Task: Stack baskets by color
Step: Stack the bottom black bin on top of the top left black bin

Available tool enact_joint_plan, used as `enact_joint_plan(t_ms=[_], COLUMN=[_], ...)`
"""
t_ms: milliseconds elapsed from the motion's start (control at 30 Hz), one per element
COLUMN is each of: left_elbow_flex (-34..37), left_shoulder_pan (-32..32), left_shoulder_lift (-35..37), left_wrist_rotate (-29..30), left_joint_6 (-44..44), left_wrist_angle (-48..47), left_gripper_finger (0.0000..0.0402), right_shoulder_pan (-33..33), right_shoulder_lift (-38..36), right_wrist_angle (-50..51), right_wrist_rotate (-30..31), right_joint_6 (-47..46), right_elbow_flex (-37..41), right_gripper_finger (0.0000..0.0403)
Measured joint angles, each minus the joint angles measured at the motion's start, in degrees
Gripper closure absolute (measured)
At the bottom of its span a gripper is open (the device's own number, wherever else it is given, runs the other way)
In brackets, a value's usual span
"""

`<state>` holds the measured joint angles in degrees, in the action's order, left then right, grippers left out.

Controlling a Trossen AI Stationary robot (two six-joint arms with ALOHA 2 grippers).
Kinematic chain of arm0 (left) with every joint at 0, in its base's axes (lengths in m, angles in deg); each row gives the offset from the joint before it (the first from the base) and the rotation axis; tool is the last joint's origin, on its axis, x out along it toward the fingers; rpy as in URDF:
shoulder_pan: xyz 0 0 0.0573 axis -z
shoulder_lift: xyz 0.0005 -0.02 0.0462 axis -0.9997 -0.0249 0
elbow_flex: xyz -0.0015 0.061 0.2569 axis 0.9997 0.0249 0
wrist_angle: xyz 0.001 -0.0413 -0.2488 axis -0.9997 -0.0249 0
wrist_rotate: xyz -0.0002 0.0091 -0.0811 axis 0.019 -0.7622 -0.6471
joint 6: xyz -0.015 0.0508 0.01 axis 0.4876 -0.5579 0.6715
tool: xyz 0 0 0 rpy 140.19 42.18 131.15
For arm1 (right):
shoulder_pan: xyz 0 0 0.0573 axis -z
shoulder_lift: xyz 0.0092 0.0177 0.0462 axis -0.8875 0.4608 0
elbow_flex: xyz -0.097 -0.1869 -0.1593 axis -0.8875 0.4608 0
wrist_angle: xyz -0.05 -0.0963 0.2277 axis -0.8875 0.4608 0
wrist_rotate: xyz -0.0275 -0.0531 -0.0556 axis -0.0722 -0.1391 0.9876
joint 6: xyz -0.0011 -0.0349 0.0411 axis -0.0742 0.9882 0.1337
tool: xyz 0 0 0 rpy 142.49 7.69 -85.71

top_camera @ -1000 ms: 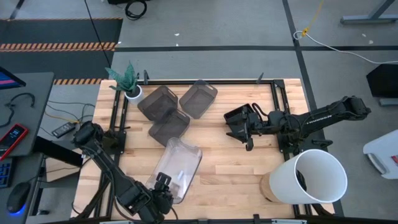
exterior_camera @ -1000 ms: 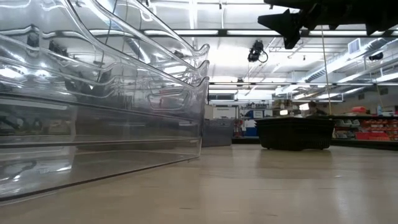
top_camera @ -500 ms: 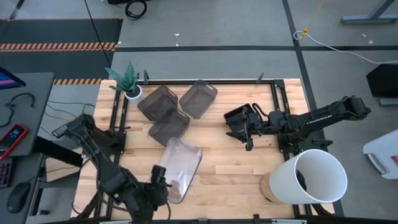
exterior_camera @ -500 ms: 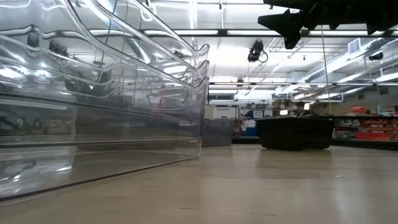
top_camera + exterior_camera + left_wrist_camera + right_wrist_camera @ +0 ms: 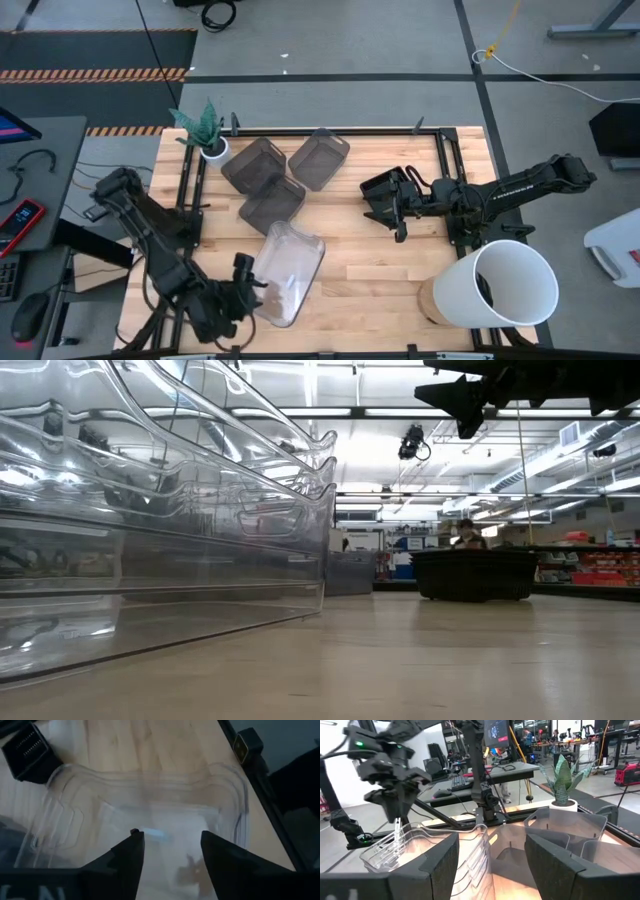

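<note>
Clear baskets point(image 5: 292, 262) lie nested on the table near its front edge and fill the left of the low view point(image 5: 160, 540). My left gripper point(image 5: 255, 282) hovers open at their near-left corner, its fingers point(image 5: 131, 852) above the rim and apart from it. Three smoky grey baskets point(image 5: 272, 200) rest on their bases at the far left. A black basket point(image 5: 475, 575) sits on the table below my right gripper point(image 5: 465, 405), which hangs open and level right of centre point(image 5: 372, 198), facing the clear baskets point(image 5: 445, 845).
A white plant pot point(image 5: 212, 150) stands at the far left corner. A big white bucket point(image 5: 505, 285) stands at the near right corner. Black frame rails point(image 5: 445, 160) run along the table's sides. Bare wood lies between the clear baskets and the bucket.
My left gripper has drawn back from the clear baskets' near end toward the table's left edge, rising and tipping as it went. The clear baskets have stayed where they were.
</note>
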<state>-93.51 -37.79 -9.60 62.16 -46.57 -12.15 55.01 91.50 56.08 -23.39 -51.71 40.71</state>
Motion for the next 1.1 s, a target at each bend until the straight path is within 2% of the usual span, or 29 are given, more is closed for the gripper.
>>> enact_joint_plan(t_ms=[133, 333, 633, 867, 967, 1100], left_elbow_flex=[7.2, 16.3, 26.3, 34.5, 38.8, 43.4], left_shoulder_pan=[-0.3, -0.1, 0.6, 0.7, 1.3, 2.0], left_shoulder_lift=[5.8, 13.9, 23.5, 28.6, 30.6, 33.6], left_wrist_rotate=[1.0, 8.6, 13.9, 20.2, 23.1, 23.5], left_joint_6=[0.8, 1.4, 2.1, -1.0, -1.0, 1.6], left_wrist_angle=[5.3, 10.3, 9.9, 11.2, 12.3, 13.9], left_gripper_finger=[0.0219, 0.0238, 0.0259, 0.026, 0.0262, 0.0271], right_shoulder_pan=[0.0, 0.0, 0.0, 0.0, 0.4, 0.9], right_shoulder_lift=[0.0, 1.0, 6.7, 7.1, 7.5, 7.1], right_wrist_angle=[0.0, -0.1, -3.5, -4.7, -9.9, -15.1], right_wrist_rotate=[0.0, 0.5, 2.4, 2.4, 2.4, -0.2], right_joint_6=[0.0, -1.1, -1.3, 0.4, 0.4, 0.2], right_elbow_flex=[0.0, 0.0, 0.0, 0.0, 0.0, -0.9], right_gripper_finger=[0.0172, 0.0172, 0.0172, 0.0172, 0.0172, 0.0172])
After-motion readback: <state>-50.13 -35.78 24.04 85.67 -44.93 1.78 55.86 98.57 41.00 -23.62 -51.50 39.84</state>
